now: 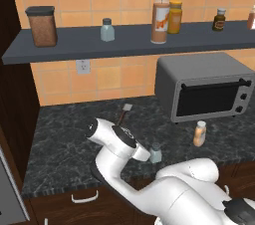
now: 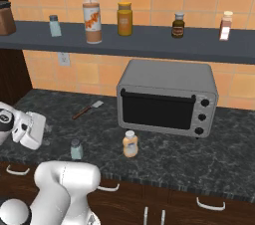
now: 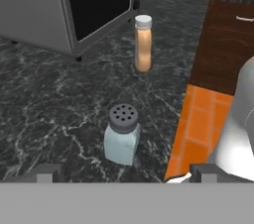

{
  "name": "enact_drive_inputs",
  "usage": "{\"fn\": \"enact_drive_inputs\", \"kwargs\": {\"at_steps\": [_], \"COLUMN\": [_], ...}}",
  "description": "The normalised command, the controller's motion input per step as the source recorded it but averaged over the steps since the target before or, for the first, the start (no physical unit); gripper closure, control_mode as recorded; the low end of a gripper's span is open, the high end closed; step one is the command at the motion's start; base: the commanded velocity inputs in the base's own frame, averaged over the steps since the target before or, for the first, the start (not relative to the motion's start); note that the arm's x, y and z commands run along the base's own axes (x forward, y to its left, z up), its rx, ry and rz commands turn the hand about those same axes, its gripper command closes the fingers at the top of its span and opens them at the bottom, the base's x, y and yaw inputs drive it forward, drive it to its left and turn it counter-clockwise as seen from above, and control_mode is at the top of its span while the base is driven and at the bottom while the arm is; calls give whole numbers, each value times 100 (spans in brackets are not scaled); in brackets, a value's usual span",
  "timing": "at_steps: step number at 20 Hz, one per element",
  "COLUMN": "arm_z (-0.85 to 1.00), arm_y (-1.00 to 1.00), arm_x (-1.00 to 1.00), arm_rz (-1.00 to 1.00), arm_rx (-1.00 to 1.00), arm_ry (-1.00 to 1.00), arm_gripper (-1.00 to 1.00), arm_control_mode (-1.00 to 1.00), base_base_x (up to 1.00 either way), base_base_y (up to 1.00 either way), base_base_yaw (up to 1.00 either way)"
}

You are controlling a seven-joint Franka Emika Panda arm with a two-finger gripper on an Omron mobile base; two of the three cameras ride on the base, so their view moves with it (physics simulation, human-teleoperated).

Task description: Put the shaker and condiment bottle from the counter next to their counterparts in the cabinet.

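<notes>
Left base view: the white arm bends low over the black, white-veined counter [image 1: 60, 139]. The gripper's tips are hidden behind the wrist. The shaker [image 1: 156, 153], pale translucent blue-grey under a grey cap, stands just at 3 o'clock of the wrist. The condiment bottle [image 1: 199, 133], peach with a white cap, stands in front of the boxy grey toaster oven [image 1: 204, 87].

Right base view: on the slate shelf [image 2: 149, 42], the matching shaker [image 2: 55, 26] sits at 9 o'clock of a tall pourer bottle [image 2: 91, 15], the mustard-yellow bottle [image 2: 124, 19] at 3 o'clock.

Hand view: the gripper [image 3: 124, 173] is spread wide, holding and touching nothing; the shaker's perforated cap lies at 12 o'clock between its tips, the condiment bottle beyond.
</notes>
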Motion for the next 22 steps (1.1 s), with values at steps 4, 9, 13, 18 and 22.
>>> {"fn": "enact_drive_inputs", "kwargs": {"at_steps": [4,9,13,18,22], "arm_z": [-42,-25,-18,-2,-1], "arm_y": [-10,-21,-19,-14,-16], "arm_x": [0,0,0,0,2], "arm_rz": [0,0,0,0,0], "arm_rx": [0,0,0,0,0], "arm_ry": [-3,-1,0,1,0], "arm_gripper": [-100,-100,-100,-100,-100], "arm_control_mode": [-100,-100,-100,-100,-100], "base_base_x": [0,0,0,0,0], "base_base_y": [0,0,0,0,0], "base_base_yaw": [0,0,0,0,0]}}
